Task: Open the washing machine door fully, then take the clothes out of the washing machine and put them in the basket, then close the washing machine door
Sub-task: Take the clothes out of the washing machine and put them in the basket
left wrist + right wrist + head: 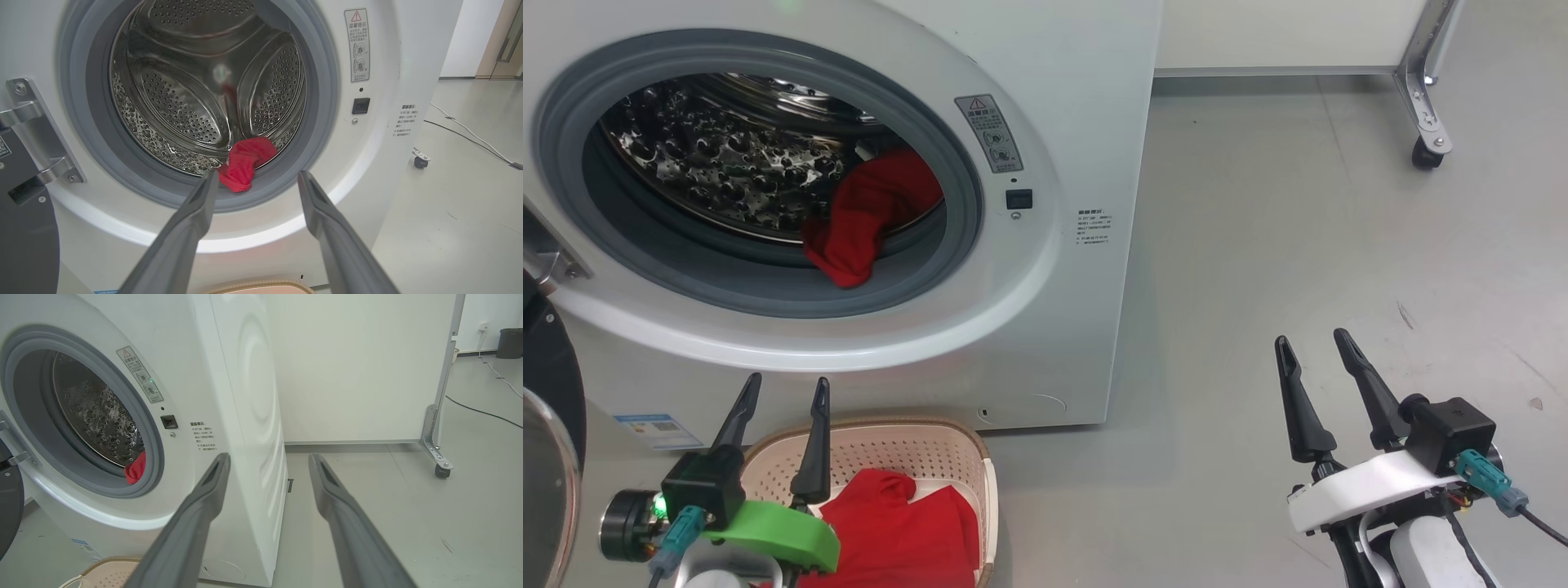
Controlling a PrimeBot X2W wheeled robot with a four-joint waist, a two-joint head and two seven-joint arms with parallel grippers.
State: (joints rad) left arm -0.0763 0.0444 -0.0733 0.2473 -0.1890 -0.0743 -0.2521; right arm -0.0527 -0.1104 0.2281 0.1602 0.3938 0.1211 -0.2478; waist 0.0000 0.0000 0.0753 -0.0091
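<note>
The white washing machine (1062, 98) stands with its washing machine door (551, 457) swung open at the far left. One piece of red clothes (866, 216) hangs over the grey seal at the drum's lower right; it also shows as red cloth (245, 163) and a red patch (137, 471). Another red garment (898, 531) lies in the cream basket (915, 445) on the floor before the machine. My left gripper (784, 392) is open and empty above the basket, pointing at the drum. My right gripper (1311, 343) is open and empty over the floor to the right.
Grey floor (1298, 245) spreads to the right of the machine. A white partition on a metal leg with a caster (1425, 151) stands at the back right. A cable (470, 134) runs across the floor beyond the machine.
</note>
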